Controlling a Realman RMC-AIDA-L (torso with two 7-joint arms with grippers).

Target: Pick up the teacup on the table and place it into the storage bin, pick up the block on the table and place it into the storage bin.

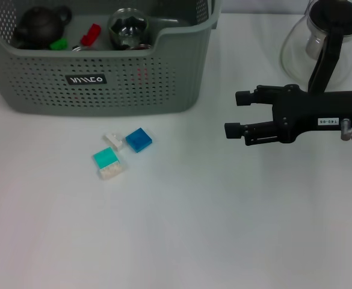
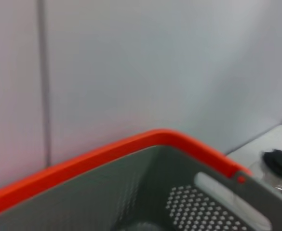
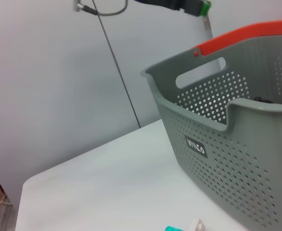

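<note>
Right gripper (image 1: 231, 113): matte black, boxy body, two stubby fingers (image 1: 243, 97) with rounded cylindrical tips. Small white label with dark lettering on body side. Silver metal connector and thin grey cable at wrist end, behind label.

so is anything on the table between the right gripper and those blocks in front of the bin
Nothing visible. The right gripper hovers open over bare table, and the stretch from it to the blue block and teal block holds nothing. The bin stands just behind the blocks.
</note>
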